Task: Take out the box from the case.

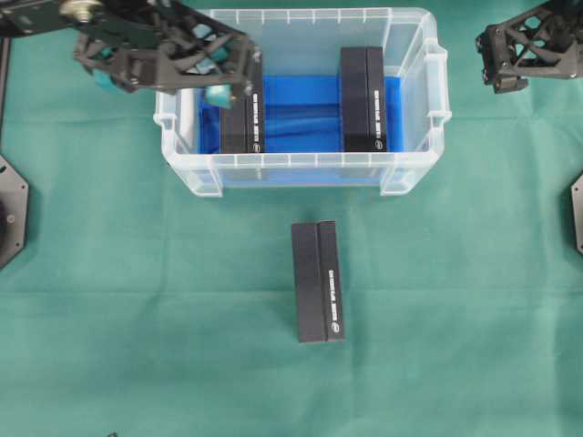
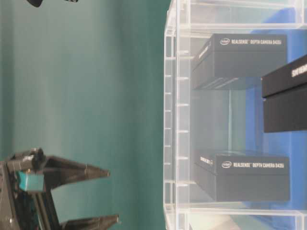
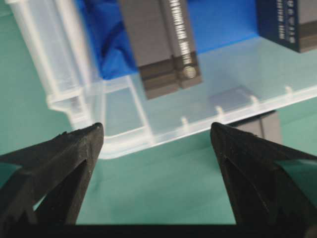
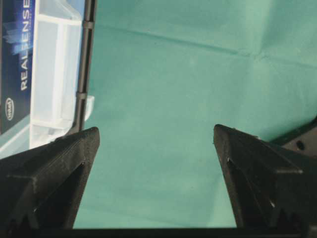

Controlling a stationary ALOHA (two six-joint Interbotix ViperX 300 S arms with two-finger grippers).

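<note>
Table [image 1: 109, 346]: we see smooth green cloth, faintly creased.
Case [image 1: 414, 173]: clear ribbed plastic bin, blue sheet [image 1: 301, 114] crumpled on its floor.
Boxes: two matte black rectangular ones [image 1: 240, 114] [image 1: 363, 98] inside; a third [image 1: 318, 281] on the cloth in front.
Left gripper [image 3: 156, 134]: jaws wide apart, empty, above the case's left end.
Right gripper [image 4: 156, 134]: jaws apart, empty, over cloth beside the case.

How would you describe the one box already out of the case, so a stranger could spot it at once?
Find the clear plastic case on the green cloth. Just in front of it lies a dark box. Unlike the two inside, it rests on bare cloth.
</note>
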